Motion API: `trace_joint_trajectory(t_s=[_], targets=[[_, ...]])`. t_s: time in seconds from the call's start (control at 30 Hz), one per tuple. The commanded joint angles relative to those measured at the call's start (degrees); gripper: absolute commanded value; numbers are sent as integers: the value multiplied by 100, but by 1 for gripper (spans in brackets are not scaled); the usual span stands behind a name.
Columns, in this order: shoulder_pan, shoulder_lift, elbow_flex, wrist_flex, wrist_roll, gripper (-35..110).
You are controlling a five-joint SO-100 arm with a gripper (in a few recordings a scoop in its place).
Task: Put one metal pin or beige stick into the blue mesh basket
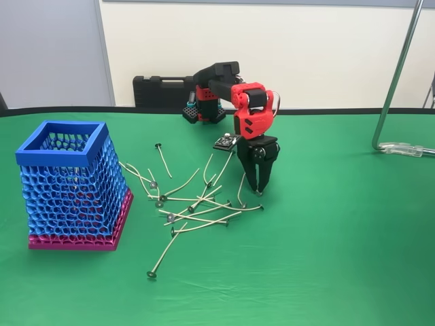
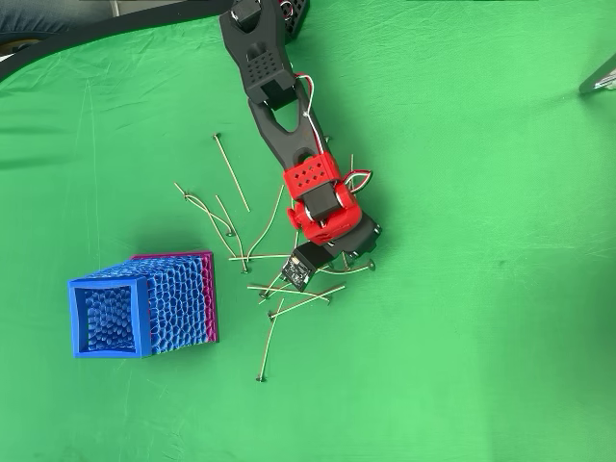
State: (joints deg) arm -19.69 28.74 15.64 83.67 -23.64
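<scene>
So basically nothing is banked yet, as far as I can tell. The blue mesh basket (image 1: 71,183) is sitting off to the left of the fixed view, well apart from the arm, and looking down into it from overhead I'm not seeing any stick inside, though the mesh makes that hard to be sure of. The beige sticks (image 1: 197,210) are all lying scattered on the green table (image 1: 340,238) between the basket and the arm, crossing over each other in a loose pile.

The gripper (image 1: 259,191) is pointing straight down at the right edge of that pile, tips right at the table next to one curved stick (image 1: 240,190). Its fingers are looking nearly together, but I honestly can't tell if they're pinching that stick or just sitting beside it.

So I'm guessing the grab is in progress, and the lift, the carry over to the basket and the drop are all left to do
</scene>
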Motion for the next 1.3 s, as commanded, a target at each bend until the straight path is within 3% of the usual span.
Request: trace_joint_trajectory(t_s=[0.0,1.27], targets=[[-35,26,-264,-53,-79,12],[35,62,-237,-211,-422,10]])
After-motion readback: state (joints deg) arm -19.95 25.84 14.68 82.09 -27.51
